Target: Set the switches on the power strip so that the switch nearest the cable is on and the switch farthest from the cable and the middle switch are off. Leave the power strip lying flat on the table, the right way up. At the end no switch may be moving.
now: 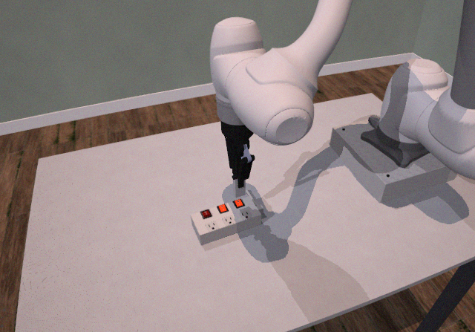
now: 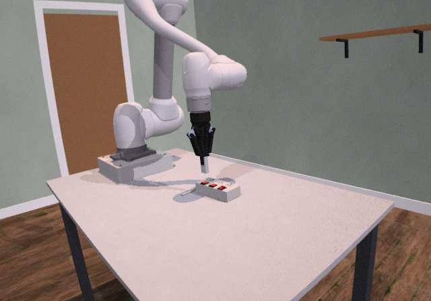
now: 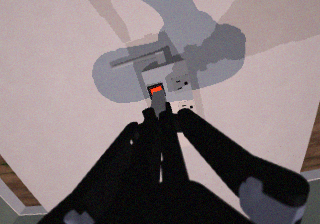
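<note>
The white power strip (image 1: 226,220) lies flat on the table, right way up, with three rocker switches in a row. The switch nearest the cable (image 1: 238,203) glows bright orange. The middle switch (image 1: 222,208) also glows bright orange. The switch farthest from the cable (image 1: 206,213) is dark red. The short grey cable stub (image 2: 186,192) leaves the strip's end toward the robot base. My gripper (image 1: 240,190) is shut and empty, pointing straight down, its tips a little above the switch nearest the cable. In the wrist view the tips (image 3: 160,106) sit just below that lit switch (image 3: 156,89).
The robot's base block (image 1: 387,163) stands at the back right of the table. The arm's shadow falls across the strip's cable end. A door and a wall shelf (image 2: 376,33) are far from the table.
</note>
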